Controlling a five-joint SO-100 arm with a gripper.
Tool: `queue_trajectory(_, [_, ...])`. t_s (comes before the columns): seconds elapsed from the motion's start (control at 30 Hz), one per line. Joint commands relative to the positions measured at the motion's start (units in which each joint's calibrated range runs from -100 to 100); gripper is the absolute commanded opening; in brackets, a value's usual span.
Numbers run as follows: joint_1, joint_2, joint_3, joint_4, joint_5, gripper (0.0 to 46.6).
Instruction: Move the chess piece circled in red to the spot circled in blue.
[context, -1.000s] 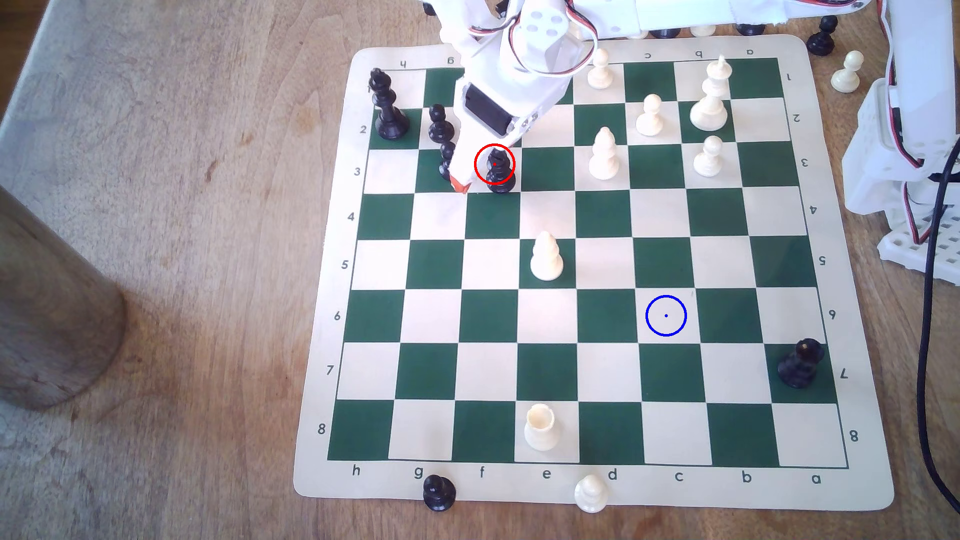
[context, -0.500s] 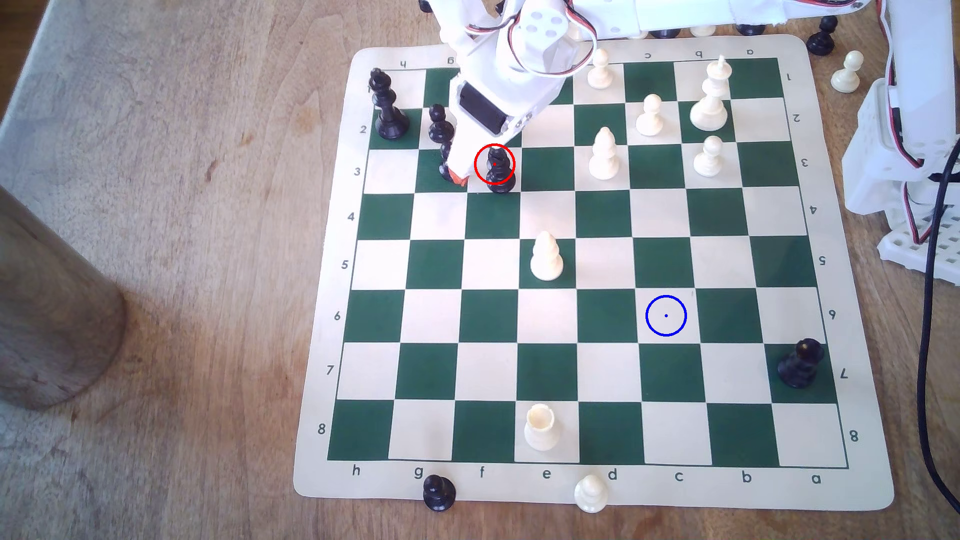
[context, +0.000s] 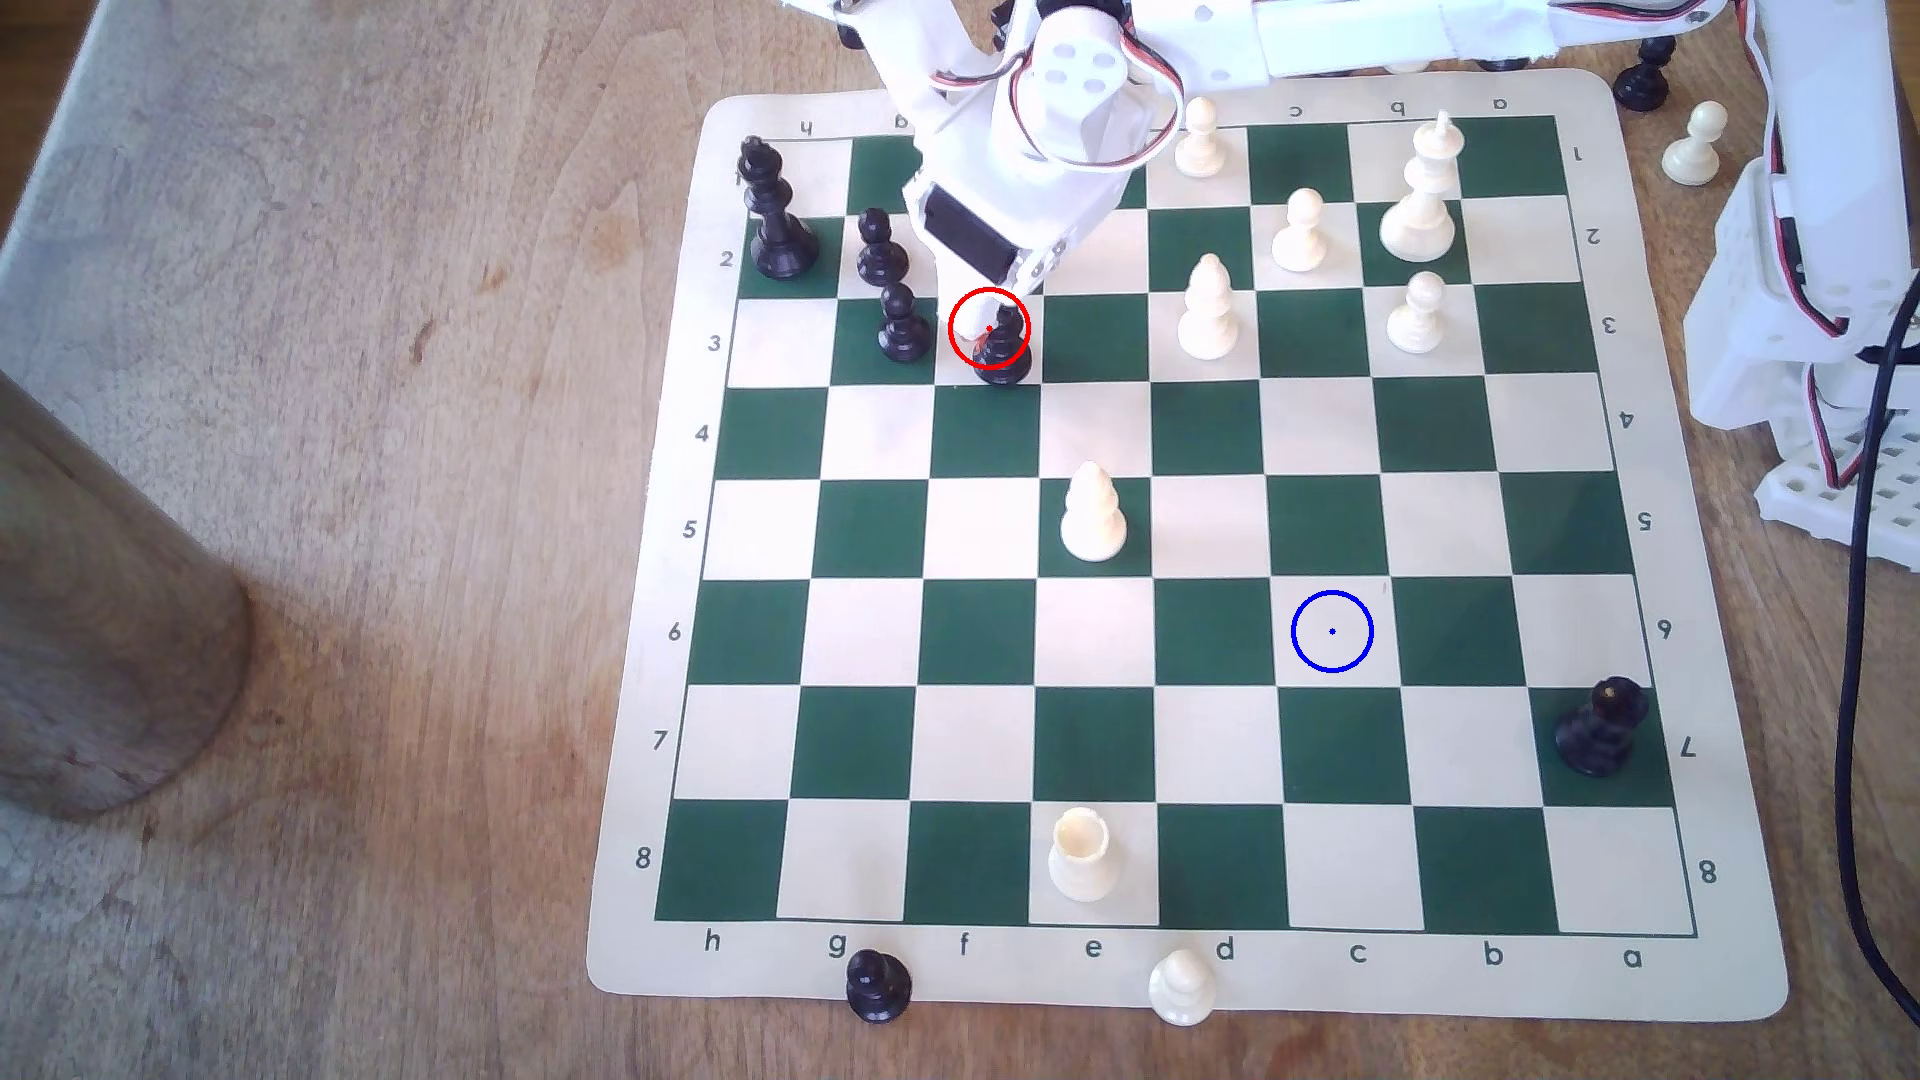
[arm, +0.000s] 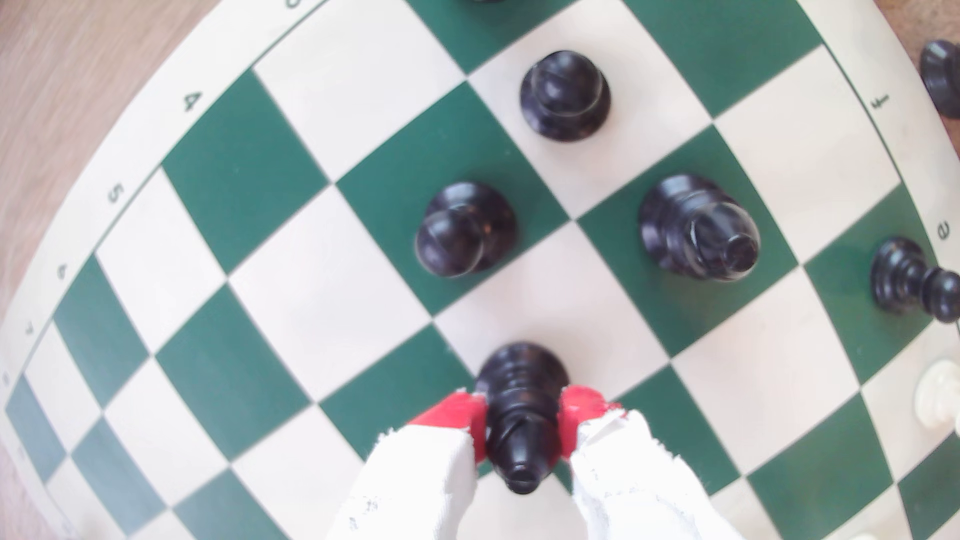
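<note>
The chess piece (context: 1006, 359), a black bishop inside the red ring, stands on its cream square near the board's far side. My gripper (context: 987, 332) comes down on it from above and is shut on the chess piece. In the wrist view the two red pads (arm: 457, 413) press the chess piece (arm: 522, 415) from both sides, just below its pointed head. The gripper (arm: 524, 423) holds it with the base still on the board. The spot (context: 1332, 631), a cream square with a blue ring and dot, lies bare toward the exterior view's lower right.
Two black pawns (context: 902, 324) (context: 881, 247) and the black king (context: 774, 213) stand close on the exterior view's left of the gripper. A white bishop (context: 1091, 514) stands between the piece and the spot. More white pieces (context: 1207, 309) sit at the far right. A wooden cylinder (context: 104, 623) stands off the board's left.
The finger that stood spread out by the nearer black pawn has swung in against the bishop, so the jaws have gone from open to shut. The bishop's base has not shifted.
</note>
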Motion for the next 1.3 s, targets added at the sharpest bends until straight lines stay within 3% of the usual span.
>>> queue_trajectory(0.0, [-0.5, -2.6, -4.3, 0.6, 0.1, 0.8])
queue_trajectory(0.37, [2.6, -19.2, -4.7, 9.3, 1.6, 0.5])
queue_trajectory(0.5, [0.8, -30.5, 4.2, 12.4, 1.6, 0.5])
queue_trajectory(0.63, [-3.3, -41.1, 17.7, 12.6, 1.2, 0.5])
queue_trajectory(0.83, [-14.0, -51.3, 36.9, 10.4, -0.1, 0.5])
queue_trajectory(1.13, [-24.4, -52.0, 48.6, 2.9, -3.0, 0.5])
queue_trajectory(1.27, [-25.0, -49.0, 48.6, -0.1, -3.1, 0.6])
